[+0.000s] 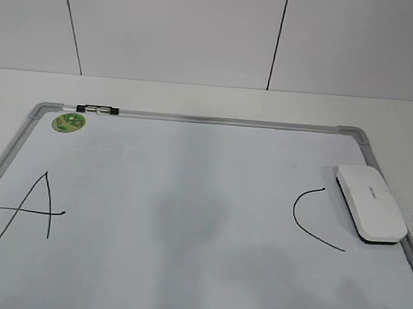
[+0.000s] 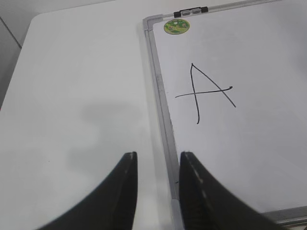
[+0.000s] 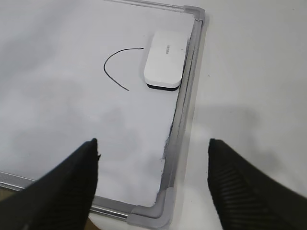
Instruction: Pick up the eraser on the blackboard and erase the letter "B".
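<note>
The board (image 1: 191, 167) is a white dry-erase board with a silver frame and lies flat on the table. The white eraser (image 1: 371, 203) lies on it by the right frame, next to a black "C" (image 1: 313, 218). A black "A" (image 1: 32, 208) is at the left. No letter "B" shows; the board between "A" and "C" is blank with a faint grey smudge. My left gripper (image 2: 158, 158) is open and empty above the board's left frame (image 2: 163, 110). My right gripper (image 3: 152, 143) is wide open and empty above the board's near right corner, short of the eraser (image 3: 165, 60). Neither gripper shows in the exterior view.
A round green sticker (image 1: 69, 121) sits in the board's far left corner, with a black clip (image 1: 98, 109) on the top frame beside it. White table (image 2: 76, 96) surrounds the board on the left and on the right (image 3: 249, 72). A tiled wall stands behind.
</note>
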You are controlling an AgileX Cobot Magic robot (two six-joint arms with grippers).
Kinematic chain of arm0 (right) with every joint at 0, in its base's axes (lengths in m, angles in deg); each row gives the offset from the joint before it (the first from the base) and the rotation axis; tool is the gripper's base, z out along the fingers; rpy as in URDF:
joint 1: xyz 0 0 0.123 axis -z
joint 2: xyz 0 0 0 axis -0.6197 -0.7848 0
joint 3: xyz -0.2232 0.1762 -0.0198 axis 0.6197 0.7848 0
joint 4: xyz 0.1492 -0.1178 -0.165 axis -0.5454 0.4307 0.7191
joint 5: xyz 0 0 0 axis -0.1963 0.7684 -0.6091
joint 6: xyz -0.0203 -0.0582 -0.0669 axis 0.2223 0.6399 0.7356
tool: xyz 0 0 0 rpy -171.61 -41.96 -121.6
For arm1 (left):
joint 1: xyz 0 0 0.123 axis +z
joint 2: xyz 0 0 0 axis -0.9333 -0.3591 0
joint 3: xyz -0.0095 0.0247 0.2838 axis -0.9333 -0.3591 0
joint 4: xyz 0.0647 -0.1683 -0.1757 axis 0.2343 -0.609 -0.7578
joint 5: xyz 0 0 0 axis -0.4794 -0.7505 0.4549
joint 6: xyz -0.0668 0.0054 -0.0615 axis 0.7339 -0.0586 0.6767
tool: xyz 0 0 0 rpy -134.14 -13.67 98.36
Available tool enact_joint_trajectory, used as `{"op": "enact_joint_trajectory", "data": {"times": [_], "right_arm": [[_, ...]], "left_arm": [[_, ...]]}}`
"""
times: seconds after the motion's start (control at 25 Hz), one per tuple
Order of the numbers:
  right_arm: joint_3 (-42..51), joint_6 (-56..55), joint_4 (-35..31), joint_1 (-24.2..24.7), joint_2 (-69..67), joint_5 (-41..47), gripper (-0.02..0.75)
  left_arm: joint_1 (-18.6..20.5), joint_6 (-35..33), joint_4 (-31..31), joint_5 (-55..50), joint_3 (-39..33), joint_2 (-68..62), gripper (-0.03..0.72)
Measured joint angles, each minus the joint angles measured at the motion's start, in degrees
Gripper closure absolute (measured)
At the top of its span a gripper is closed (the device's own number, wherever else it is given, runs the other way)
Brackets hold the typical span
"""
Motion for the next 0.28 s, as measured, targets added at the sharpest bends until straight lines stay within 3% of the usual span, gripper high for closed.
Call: {"op": "enact_joint_trajectory", "data": {"times": [0.28], "right_arm": [[0.0,0.0,0.1,0.0,0.0,0.0,0.169]], "left_arm": [[0.0,0.0,0.0,0.0,0.0,0.0,0.461]]}}
